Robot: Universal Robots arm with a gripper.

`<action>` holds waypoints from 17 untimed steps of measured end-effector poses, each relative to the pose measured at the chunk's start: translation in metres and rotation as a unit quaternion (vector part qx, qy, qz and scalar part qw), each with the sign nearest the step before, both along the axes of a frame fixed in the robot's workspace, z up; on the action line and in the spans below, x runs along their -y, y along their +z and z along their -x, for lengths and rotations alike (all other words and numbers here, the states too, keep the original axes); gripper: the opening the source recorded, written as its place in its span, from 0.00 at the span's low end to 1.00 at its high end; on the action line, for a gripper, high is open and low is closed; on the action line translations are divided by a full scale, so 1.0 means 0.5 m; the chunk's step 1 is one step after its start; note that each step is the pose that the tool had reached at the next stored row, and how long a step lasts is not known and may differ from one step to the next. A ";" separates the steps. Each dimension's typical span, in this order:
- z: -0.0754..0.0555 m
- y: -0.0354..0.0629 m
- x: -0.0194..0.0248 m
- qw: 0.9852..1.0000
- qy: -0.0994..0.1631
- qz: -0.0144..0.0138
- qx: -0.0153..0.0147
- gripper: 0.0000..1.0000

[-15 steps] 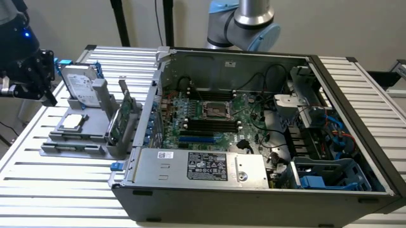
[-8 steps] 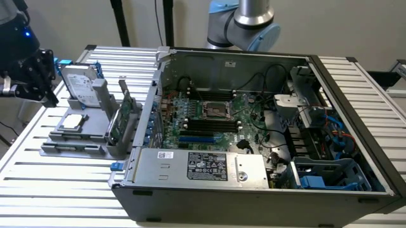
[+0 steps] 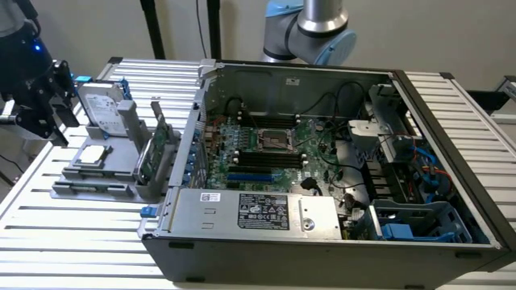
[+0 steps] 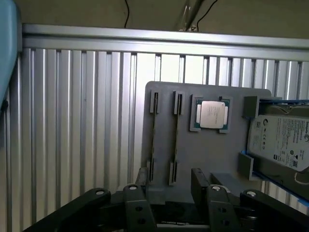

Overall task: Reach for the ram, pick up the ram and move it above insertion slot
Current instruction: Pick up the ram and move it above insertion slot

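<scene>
Both fingers [image 4: 200,186] of my pincer [image 4: 172,189] stand partly apart, gripping nothing, just beside the grey holder [image 4: 207,154], where the ram [image 3: 146,162] stands on edge in a slot between the processor chip [image 4: 212,115] and the taller green card [image 3: 165,142], untouched, outside the open computer case [image 3: 241,254].

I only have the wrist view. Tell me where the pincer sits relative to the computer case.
Observer: The pincer hangs at the exterior view's left of the grey holder; the open case lies on the holder's other side.
Operator: Say whether anything green stands in that holder.
Observer: Yes, green boards stand upright on edge along the holder's case side.
Operator: Report the memory slots.
Observer: The black slots run next to the CPU socket on the motherboard, and they look empty.
</scene>
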State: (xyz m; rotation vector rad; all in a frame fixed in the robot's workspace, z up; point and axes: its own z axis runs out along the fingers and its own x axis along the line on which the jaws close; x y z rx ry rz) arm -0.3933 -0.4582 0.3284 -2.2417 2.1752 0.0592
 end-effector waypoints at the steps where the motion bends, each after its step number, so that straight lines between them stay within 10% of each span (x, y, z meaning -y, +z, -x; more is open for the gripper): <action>1: 0.000 -0.004 0.0004 1.000 0.000 0.000 0.000 0.48; 17: 0.000 -0.062 0.0103 1.000 0.000 0.000 0.000 0.48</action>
